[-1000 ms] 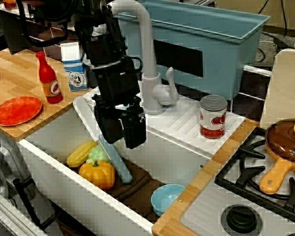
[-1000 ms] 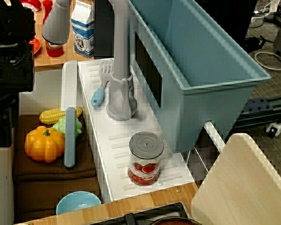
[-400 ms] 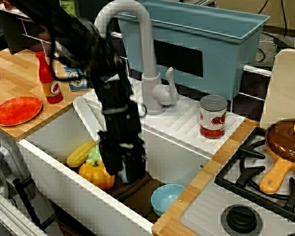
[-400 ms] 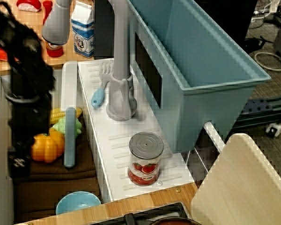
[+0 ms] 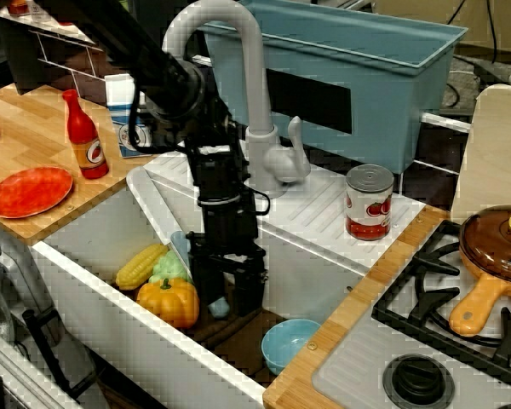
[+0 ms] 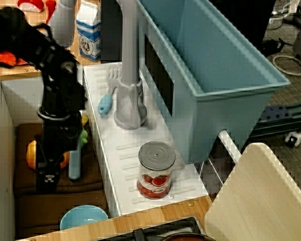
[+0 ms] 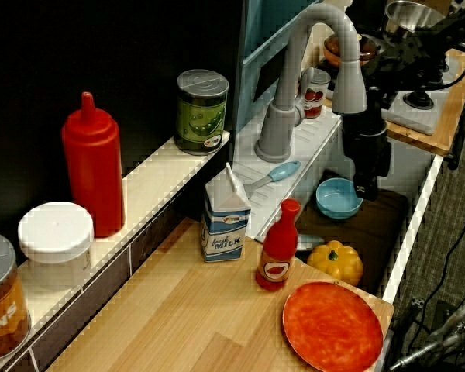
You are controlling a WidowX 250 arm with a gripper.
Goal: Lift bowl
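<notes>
The bowl [image 5: 288, 342] is seen on the brown mat in the sink's near corner. The claw [image 5: 228, 300] is held beside the pumpkin [image 5: 169, 300], apart from it; its state cannot be told.

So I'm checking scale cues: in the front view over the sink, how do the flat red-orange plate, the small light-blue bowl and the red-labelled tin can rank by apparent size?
1. Flat red-orange plate, widest.
2. Small light-blue bowl and red-labelled tin can: too alike to rank; the bowl is partly hidden by the counter edge and sits nearer the camera.

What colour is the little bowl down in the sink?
Light blue, plain. The bowl shows best in the view from the counter's end.
</notes>
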